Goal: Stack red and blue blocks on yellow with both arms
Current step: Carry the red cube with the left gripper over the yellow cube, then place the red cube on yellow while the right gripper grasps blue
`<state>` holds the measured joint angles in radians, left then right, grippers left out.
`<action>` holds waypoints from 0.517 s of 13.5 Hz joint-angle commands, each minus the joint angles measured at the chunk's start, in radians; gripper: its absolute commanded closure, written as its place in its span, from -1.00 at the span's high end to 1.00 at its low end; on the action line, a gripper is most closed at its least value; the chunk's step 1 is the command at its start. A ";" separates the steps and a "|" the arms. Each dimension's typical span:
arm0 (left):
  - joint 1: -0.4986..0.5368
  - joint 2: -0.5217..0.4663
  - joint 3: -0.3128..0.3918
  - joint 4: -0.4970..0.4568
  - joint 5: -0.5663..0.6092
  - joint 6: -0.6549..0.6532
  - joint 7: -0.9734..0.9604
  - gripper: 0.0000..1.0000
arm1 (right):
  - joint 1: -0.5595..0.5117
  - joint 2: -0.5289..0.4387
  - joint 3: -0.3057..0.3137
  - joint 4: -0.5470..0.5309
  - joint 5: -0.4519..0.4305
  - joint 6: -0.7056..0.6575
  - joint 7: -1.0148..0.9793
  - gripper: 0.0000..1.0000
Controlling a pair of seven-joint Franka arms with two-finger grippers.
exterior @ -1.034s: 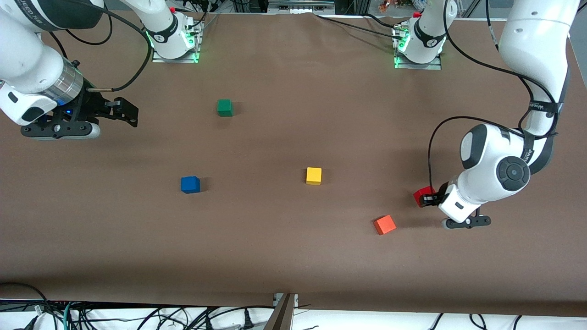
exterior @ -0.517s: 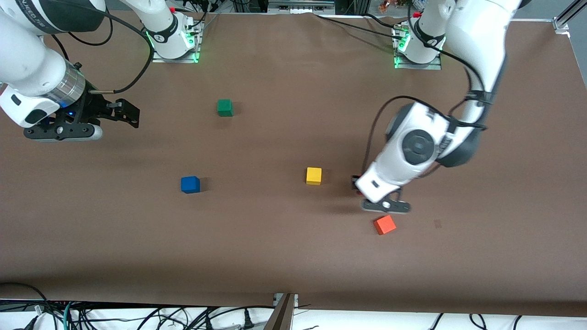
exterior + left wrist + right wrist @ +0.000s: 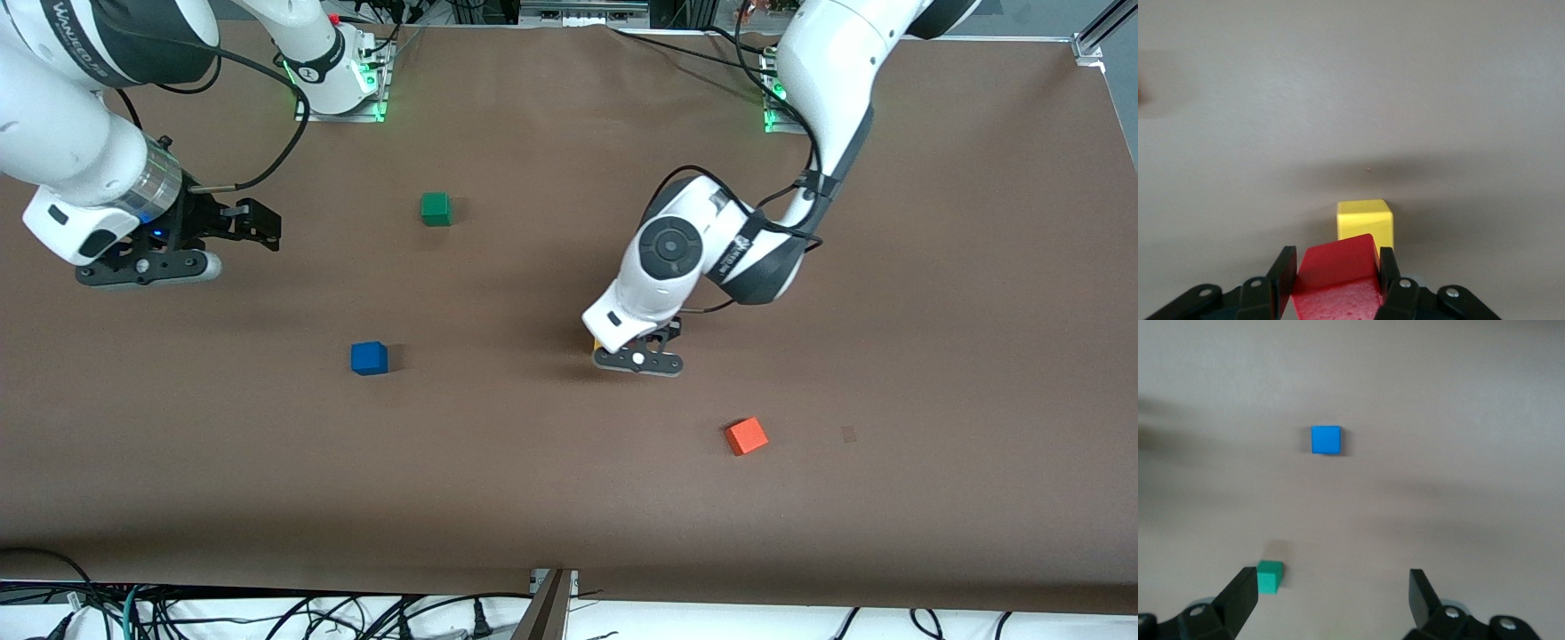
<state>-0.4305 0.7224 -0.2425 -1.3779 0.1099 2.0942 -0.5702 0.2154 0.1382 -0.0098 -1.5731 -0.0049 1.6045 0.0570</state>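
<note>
My left gripper [image 3: 625, 345] is shut on the deep red cube [image 3: 1337, 275] and holds it in the air just beside and above the yellow cube [image 3: 1365, 223]. In the front view the left hand hides the red cube and all but a sliver of the yellow cube [image 3: 597, 343]. The blue cube [image 3: 368, 357] lies on the table toward the right arm's end and also shows in the right wrist view [image 3: 1326, 439]. My right gripper [image 3: 256, 222] is open and empty, in the air over the table near its own end; it also shows in the right wrist view [image 3: 1331, 587].
A green cube [image 3: 436, 208] lies nearer the robots' bases than the blue cube and shows in the right wrist view [image 3: 1269, 577]. An orange cube [image 3: 746, 436] lies nearer the front camera than the yellow cube. The brown table [image 3: 933, 373] is bare around them.
My left arm has carried the red cube from the table's left-arm end across to the yellow cube. My right gripper has shifted slightly toward the table's middle.
</note>
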 commanded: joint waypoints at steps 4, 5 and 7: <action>-0.113 0.058 0.118 0.057 0.013 -0.016 -0.022 -1.00 | 0.007 0.125 0.010 0.001 0.006 0.080 -0.046 0.99; -0.113 0.060 0.120 0.072 0.014 -0.016 -0.020 -1.00 | 0.007 0.156 0.010 -0.010 0.006 0.097 -0.046 0.99; -0.113 0.075 0.121 0.103 0.013 -0.016 -0.023 -1.00 | 0.010 0.225 0.011 -0.034 0.006 0.188 -0.039 0.99</action>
<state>-0.5297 0.7721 -0.1346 -1.3422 0.1099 2.0966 -0.5816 0.2245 0.3049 -0.0012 -1.5968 -0.0047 1.7235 0.0287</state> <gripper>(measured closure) 0.449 0.000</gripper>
